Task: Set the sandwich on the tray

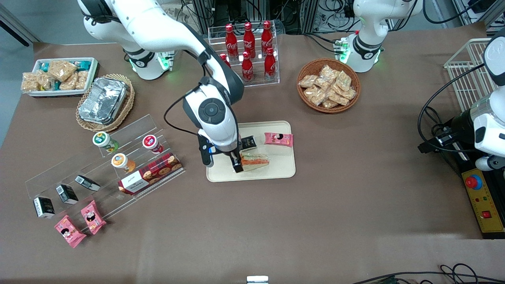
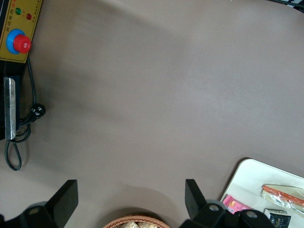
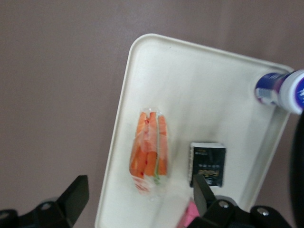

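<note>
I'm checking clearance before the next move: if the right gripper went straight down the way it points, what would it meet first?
Most likely the sandwich lying on the tray: the open gripper hangs over it. Depth is unclear; slightly off, it meets bare tray.

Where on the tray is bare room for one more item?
On the tray, the strip nearest the front camera and the end below the pink packet are bare. The middle is crowded: sandwich, black packet, and the open gripper above.
</note>
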Action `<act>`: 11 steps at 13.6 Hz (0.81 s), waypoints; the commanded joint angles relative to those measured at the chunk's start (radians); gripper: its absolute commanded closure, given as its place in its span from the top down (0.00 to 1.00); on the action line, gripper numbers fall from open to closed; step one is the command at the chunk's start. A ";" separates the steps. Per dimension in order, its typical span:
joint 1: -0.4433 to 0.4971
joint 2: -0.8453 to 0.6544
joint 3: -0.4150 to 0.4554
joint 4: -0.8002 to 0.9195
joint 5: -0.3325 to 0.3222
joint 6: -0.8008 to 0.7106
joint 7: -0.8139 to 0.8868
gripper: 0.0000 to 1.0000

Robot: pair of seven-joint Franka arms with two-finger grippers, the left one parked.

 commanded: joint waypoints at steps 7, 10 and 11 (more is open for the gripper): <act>-0.065 -0.228 -0.001 -0.021 -0.073 -0.157 -0.623 0.98; -0.132 -0.288 0.008 -0.026 -0.078 -0.234 -0.806 0.98; -0.154 -0.312 0.010 -0.029 -0.078 -0.255 -0.855 0.98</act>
